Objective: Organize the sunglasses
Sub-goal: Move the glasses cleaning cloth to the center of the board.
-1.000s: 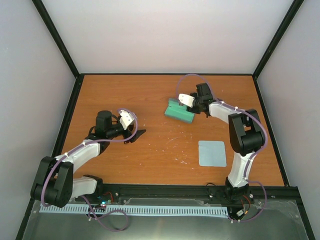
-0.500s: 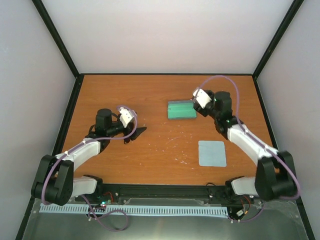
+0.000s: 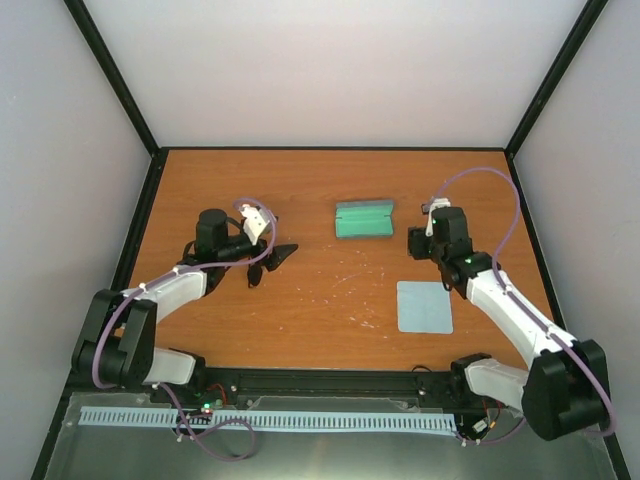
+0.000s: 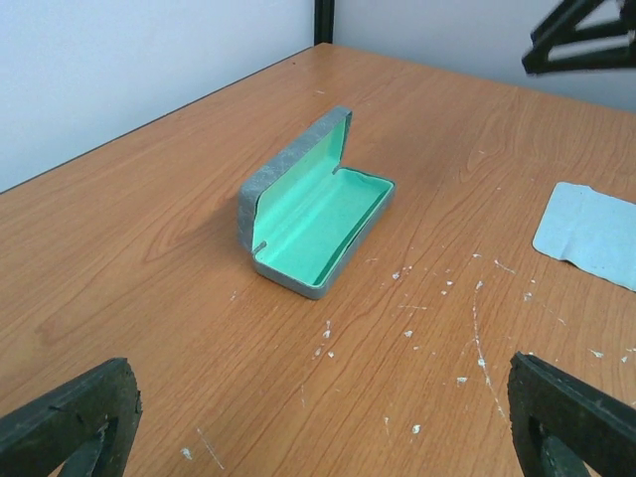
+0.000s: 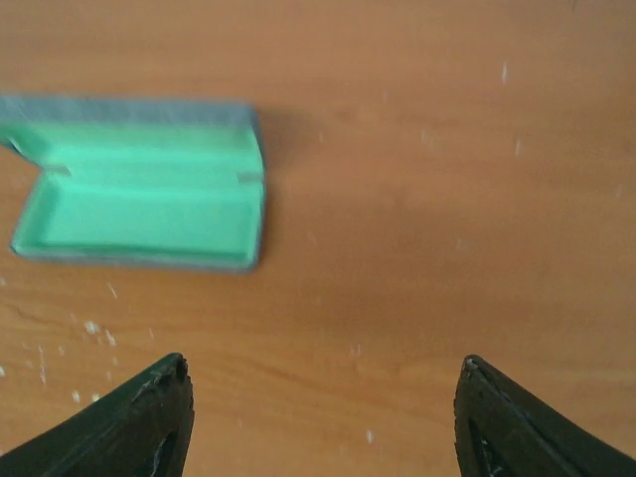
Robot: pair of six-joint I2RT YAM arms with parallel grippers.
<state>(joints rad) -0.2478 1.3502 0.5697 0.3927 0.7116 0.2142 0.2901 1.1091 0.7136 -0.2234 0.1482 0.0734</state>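
Observation:
The grey-blue case (image 3: 364, 220) lies open at the back middle of the table, its lid upright and its green inside empty. It also shows in the left wrist view (image 4: 318, 224) and the right wrist view (image 5: 139, 214). My left gripper (image 3: 270, 262) is open wide at the left, pointing at the case, with only bare table between its fingertips (image 4: 318, 373). My right gripper (image 3: 416, 243) is open and empty just right of the case (image 5: 320, 366). I cannot make out the sunglasses in any view; the black shapes at the left gripper look like its own fingers.
A pale blue square cloth (image 3: 424, 306) lies flat at the front right, also in the left wrist view (image 4: 591, 234). White scuff marks (image 4: 407, 333) dot the wooden table between the left gripper and the case. Black frame rails run along the table's edges.
My right gripper has drawn back from the case to its right, leaving it open with the lid up. My left gripper has stayed wide open and barely moved.

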